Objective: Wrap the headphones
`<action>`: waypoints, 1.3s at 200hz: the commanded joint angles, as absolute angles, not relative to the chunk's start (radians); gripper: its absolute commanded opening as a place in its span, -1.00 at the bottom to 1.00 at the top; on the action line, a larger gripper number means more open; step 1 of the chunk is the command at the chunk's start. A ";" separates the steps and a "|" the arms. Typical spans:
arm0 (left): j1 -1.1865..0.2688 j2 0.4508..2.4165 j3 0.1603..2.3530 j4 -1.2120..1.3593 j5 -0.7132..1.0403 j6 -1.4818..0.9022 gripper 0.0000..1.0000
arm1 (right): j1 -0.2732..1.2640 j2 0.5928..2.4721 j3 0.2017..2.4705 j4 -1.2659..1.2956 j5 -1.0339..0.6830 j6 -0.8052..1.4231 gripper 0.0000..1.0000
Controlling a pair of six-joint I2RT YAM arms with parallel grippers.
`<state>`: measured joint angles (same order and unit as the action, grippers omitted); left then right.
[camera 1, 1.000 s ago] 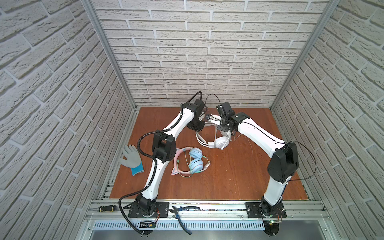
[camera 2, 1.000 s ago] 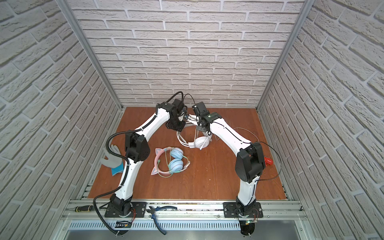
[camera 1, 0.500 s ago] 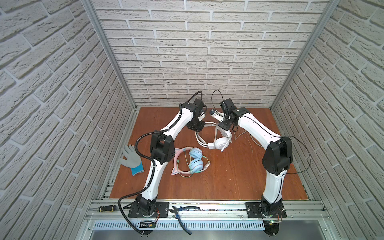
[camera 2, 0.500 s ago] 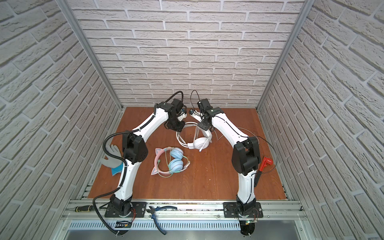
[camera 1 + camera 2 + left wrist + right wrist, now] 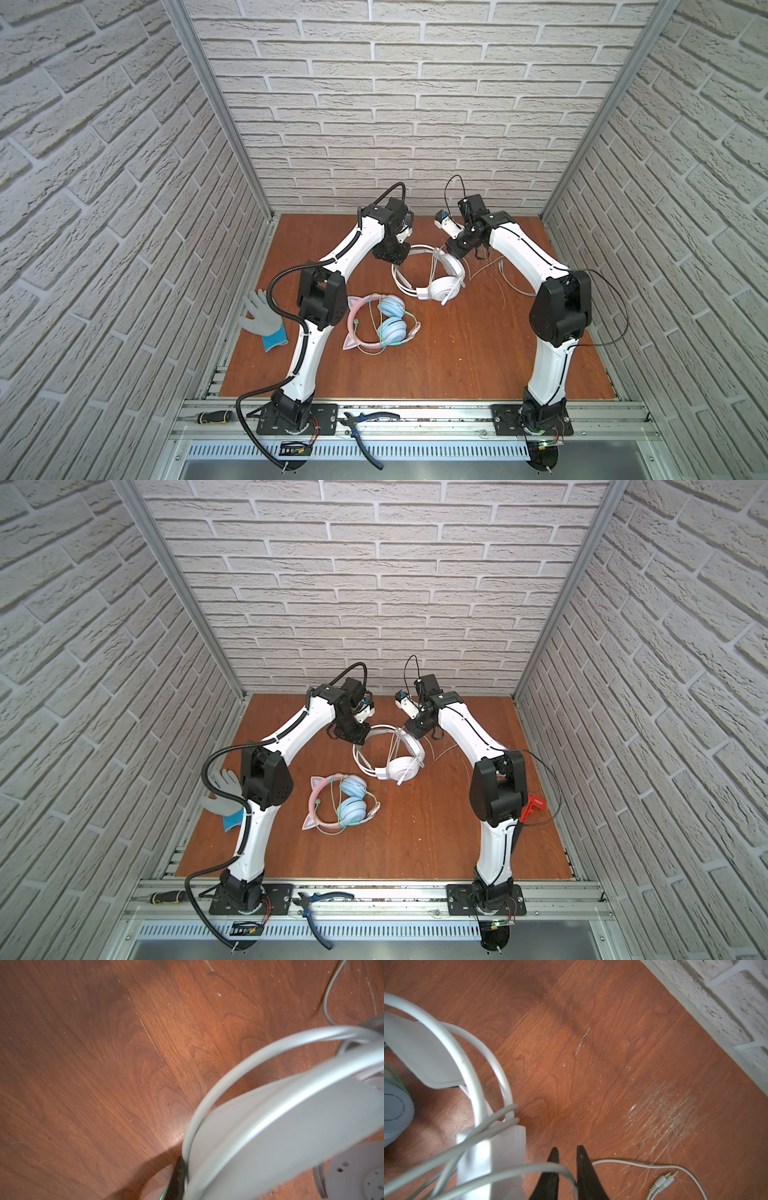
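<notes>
The white headphones (image 5: 442,286) (image 5: 401,767) stand tilted on the wooden table near the back in both top views. My left gripper (image 5: 397,259) (image 5: 358,738) is shut on their headband (image 5: 280,1126); only one of its dark fingers (image 5: 178,1178) shows in the left wrist view. My right gripper (image 5: 452,250) (image 5: 566,1150) is shut on the white cable (image 5: 512,1169), which loops round the band's end. The cable's plug (image 5: 663,1181) lies loose on the table. The pink cat-ear headphones (image 5: 380,324) (image 5: 340,800) lie flat nearer the front, greenish cable around them.
A grey glove (image 5: 262,318) lies at the table's left edge. A red clamp (image 5: 532,806) sits behind the right arm. Pliers (image 5: 365,428) and a screwdriver (image 5: 214,417) rest on the front rail. The brick back wall (image 5: 726,1001) is close behind the grippers.
My right wrist has turned and drawn a little to the right and back with the cable. The left gripper keeps its hold on the headband.
</notes>
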<state>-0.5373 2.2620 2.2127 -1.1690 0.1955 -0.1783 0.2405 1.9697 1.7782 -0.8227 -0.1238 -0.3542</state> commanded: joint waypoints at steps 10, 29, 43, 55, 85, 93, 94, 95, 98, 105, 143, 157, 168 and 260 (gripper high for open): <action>-0.543 2.164 2.191 -1.122 0.292 -0.175 -1.00 | 0.210 1.959 1.703 -0.727 -0.264 -0.278 -0.63; -0.543 2.147 2.167 -1.114 0.296 -0.179 -1.00 | 0.187 1.954 1.654 -0.677 -0.321 -0.250 -0.62; -0.542 2.136 2.145 -1.102 0.307 -0.181 -1.00 | 0.171 1.958 1.639 -0.662 -0.364 -0.232 -0.62; -0.540 2.126 2.131 -1.093 0.315 -0.181 -1.00 | 0.158 1.966 1.632 -0.658 -0.399 -0.218 -0.62; -0.538 2.115 2.113 -1.087 0.323 -0.177 -1.00 | 0.140 1.971 1.609 -0.630 -0.455 -0.194 -0.61; -0.537 2.114 2.110 -1.086 0.325 -0.177 -1.00 | 0.137 1.971 1.601 -0.620 -0.469 -0.188 -0.61; -0.537 2.113 2.109 -1.087 0.325 -0.178 -1.00 | 0.135 1.971 1.599 -0.620 -0.470 -0.188 -0.61; -0.536 2.113 2.108 -1.087 0.325 -0.177 -1.00 | 0.135 1.971 1.598 -0.619 -0.471 -0.187 -0.61; -0.535 2.112 2.105 -1.087 0.326 -0.177 -1.00 | 0.134 1.971 1.596 -0.614 -0.474 -0.185 -0.61; -0.534 2.111 2.104 -1.085 0.329 -0.178 -1.00 | 0.131 1.971 1.589 -0.606 -0.485 -0.179 -0.60; -0.521 2.092 2.082 -1.060 0.357 -0.192 -1.00 | 0.113 1.971 1.533 -0.549 -0.554 -0.149 -0.54; -0.516 2.086 2.078 -1.049 0.376 -0.200 -1.00 | 0.110 1.971 1.508 -0.515 -0.580 -0.134 -0.53; -0.513 2.085 2.080 -1.045 0.383 -0.203 -1.00 | 0.110 1.971 1.492 -0.490 -0.594 -0.122 -0.52; -0.497 2.060 2.065 -1.010 0.425 -0.247 -1.00 | 0.107 2.072 1.496 -0.385 -0.686 -0.028 -0.51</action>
<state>-0.5049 2.1319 2.0712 -1.0676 0.3351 -0.2230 0.1108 2.0720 1.4803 -0.4408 -0.6380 -0.0708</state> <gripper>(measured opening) 0.082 0.245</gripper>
